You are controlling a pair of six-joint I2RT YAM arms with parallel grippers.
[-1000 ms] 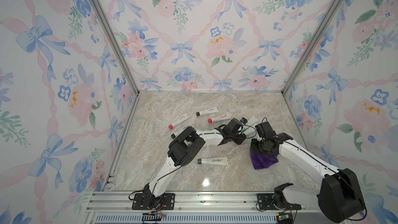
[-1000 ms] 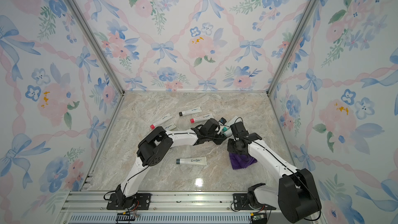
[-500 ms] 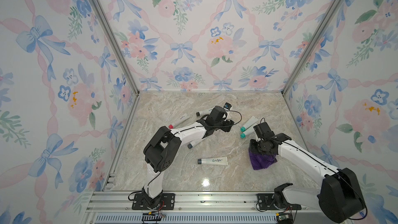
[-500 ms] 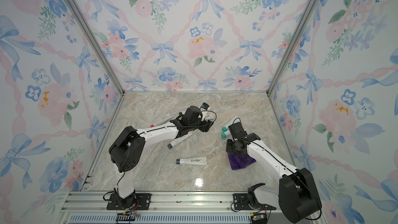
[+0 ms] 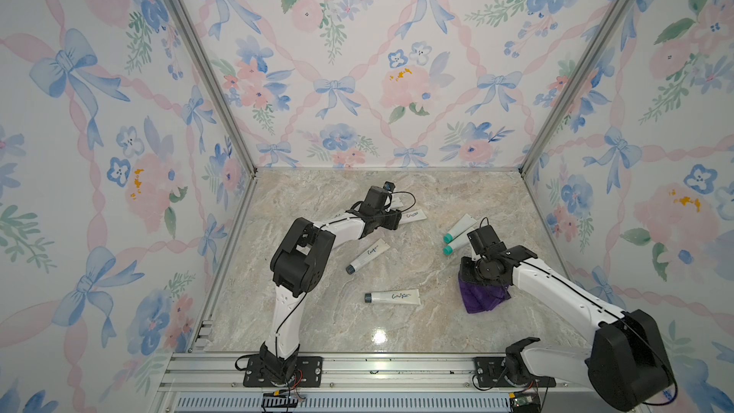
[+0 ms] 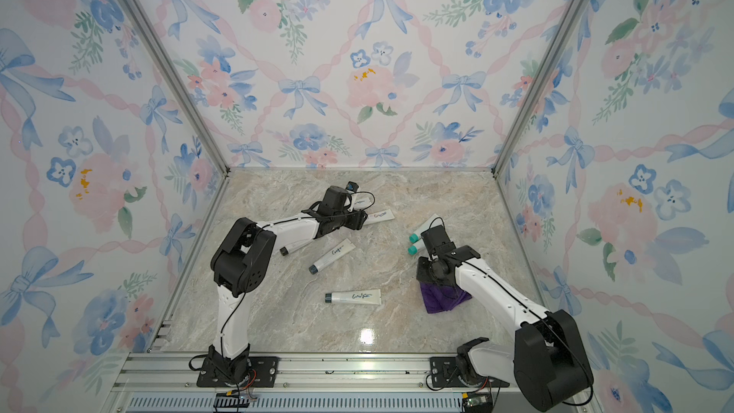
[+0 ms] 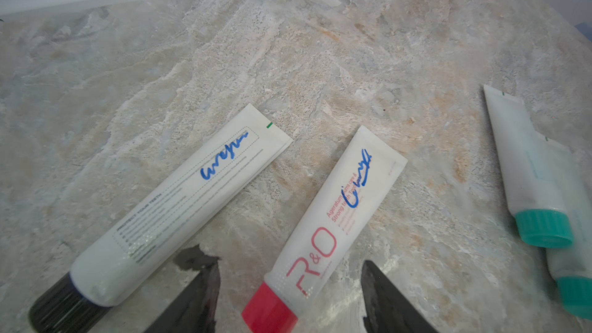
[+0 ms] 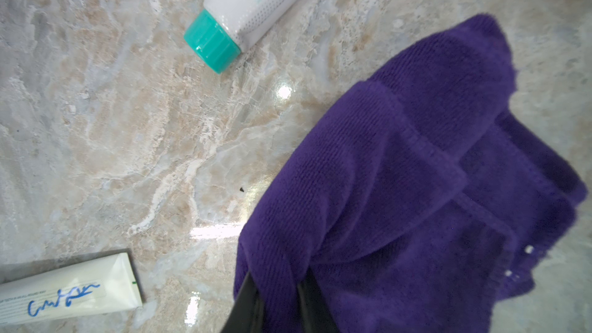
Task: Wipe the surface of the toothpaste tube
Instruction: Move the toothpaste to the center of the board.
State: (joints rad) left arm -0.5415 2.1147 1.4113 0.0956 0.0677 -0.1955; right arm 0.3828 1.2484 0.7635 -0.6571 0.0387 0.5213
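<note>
Between parted left jaws, red-capped tube, right jaws pinching purple cloth

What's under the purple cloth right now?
Only marble table shows around the cloth, which the right fingers pinch. Nothing pokes out; anything beneath is covered.

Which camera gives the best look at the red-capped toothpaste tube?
The left wrist view: the red-capped tube lies close up, label and blue scribble readable, cap end inside the open left end effector. Both top views show only its tail past the left arm. The right wrist view misses it.
</note>
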